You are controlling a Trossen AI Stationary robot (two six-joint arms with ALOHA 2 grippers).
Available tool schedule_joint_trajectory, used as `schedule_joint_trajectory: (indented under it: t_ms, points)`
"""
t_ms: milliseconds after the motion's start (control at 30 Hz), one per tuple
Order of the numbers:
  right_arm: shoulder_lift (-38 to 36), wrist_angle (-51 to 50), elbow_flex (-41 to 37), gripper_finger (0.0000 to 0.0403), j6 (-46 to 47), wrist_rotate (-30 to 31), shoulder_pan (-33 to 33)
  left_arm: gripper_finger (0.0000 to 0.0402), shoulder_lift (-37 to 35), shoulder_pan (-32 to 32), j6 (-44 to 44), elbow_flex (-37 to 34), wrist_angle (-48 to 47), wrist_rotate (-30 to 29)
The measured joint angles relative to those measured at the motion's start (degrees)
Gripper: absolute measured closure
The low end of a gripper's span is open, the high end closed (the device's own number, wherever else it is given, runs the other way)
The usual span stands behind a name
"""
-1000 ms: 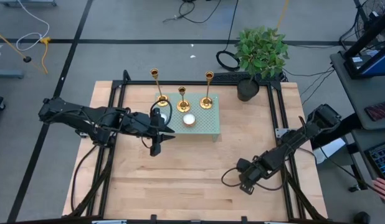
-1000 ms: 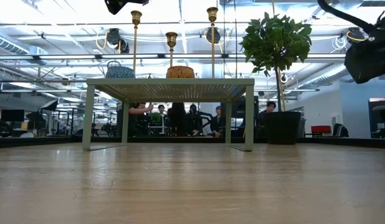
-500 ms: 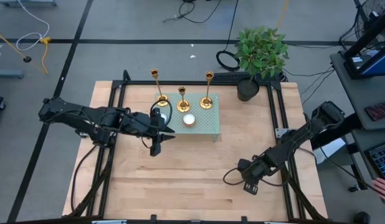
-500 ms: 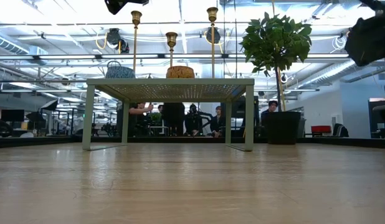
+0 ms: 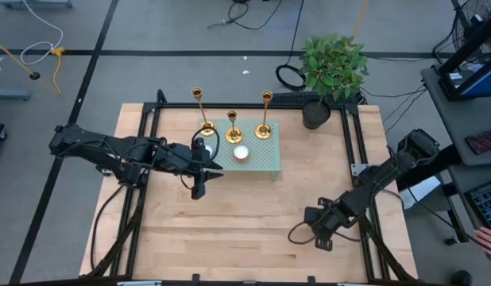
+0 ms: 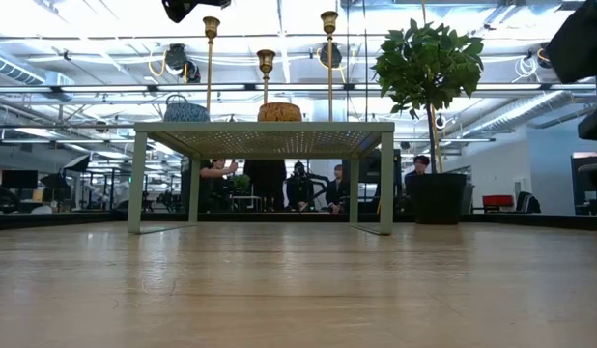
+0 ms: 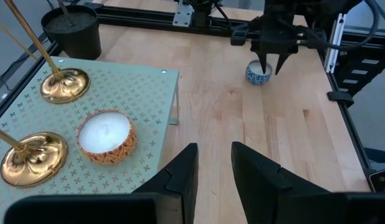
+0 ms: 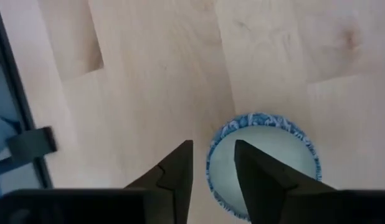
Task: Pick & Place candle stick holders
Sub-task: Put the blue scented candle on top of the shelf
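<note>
Wooden surface (image 5: pixel 230 230) fills the frame centre. A green perforated stand (image 5: pixel 265 159) sits upper centre, carrying three gold candle stick holders (image 5: pixel 232 127) in a row and a white candle (image 5: pixel 241 153). Left claw (image 5: pixel 199 191), beside the stand's lower left corner, slightly parted, empty. Right claw (image 7: pixel 271 66), lower right, narrowly parted above a blue-rimmed bowl (image 8: pixel 262 165), gripping nothing.

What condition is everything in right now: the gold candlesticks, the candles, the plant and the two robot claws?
Candle stick holders: three, upright on the small green table, cups empty.
White candle: unlit, on the green table beside the holders.
Blue-patterned candle: unlit, on the wooden table.
Potted plant: upright at the far corner.
Left gripper: open, empty, by the green table.
Right gripper: open, above the blue-patterned candle.
</note>
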Motion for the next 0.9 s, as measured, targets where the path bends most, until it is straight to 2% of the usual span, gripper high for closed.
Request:
schedule_joint_trajectory:
  t_ms: [100,433,567,733,900]
  points:
    - [0.26,0.05,0.0,0.0289,0.39,2.44,1.22,0.0298,0.0,-0.01,0.0,0.0,0.0,0.0]
    - [2.62,-0.17,0.07,0.0291,0.9,2.38,2.9,0.0298,0.0,0.0,-0.24,0.0,0.49,-0.02]
    - [2.64,-0.66,0.07,0.0321,1.19,3.06,2.9,0.0298,0.0,-0.02,-0.27,0.02,1.26,0.0]
    - [2.67,-1.68,0.07,0.0387,2.76,3.6,2.9,0.0298,0.0,-0.02,-0.28,0.02,1.9,0.0]
    - [2.66,-1.65,0.07,0.0392,2.64,3.66,2.83,0.0298,0.0,0.0,-0.3,0.02,3.11,0.0]
